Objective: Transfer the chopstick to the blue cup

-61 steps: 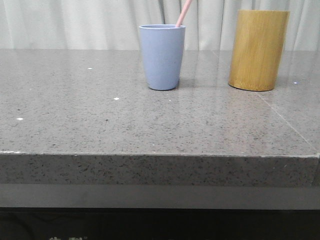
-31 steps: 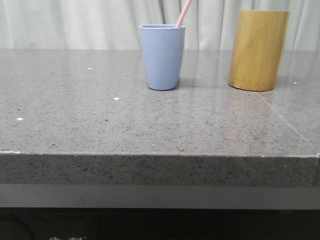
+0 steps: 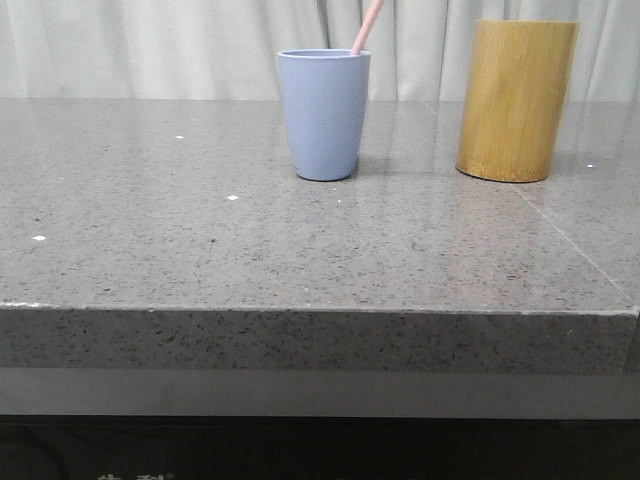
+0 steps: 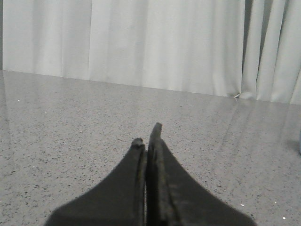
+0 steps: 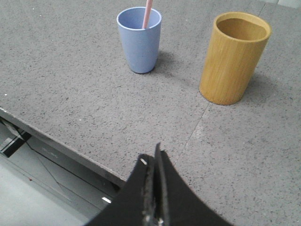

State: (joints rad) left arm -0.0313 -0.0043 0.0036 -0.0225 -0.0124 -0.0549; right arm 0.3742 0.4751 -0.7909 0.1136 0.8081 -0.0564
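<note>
The blue cup (image 3: 324, 113) stands upright near the table's far middle. A pale pink chopstick (image 3: 368, 26) leans out of its rim toward the right. From the right wrist view the same blue cup (image 5: 139, 39) holds the pink chopstick (image 5: 147, 13). My right gripper (image 5: 153, 157) is shut and empty, hovering over the table's front edge, well short of the cup. My left gripper (image 4: 147, 136) is shut with nothing between its fingers, low over bare tabletop. Neither arm shows in the front view.
A taller yellow-brown bamboo cylinder (image 3: 516, 99) stands to the right of the cup; the right wrist view shows the bamboo cylinder (image 5: 233, 56) empty. The grey speckled table (image 3: 200, 250) ends at a front edge (image 3: 320, 312). White curtains (image 4: 164, 42) hang behind.
</note>
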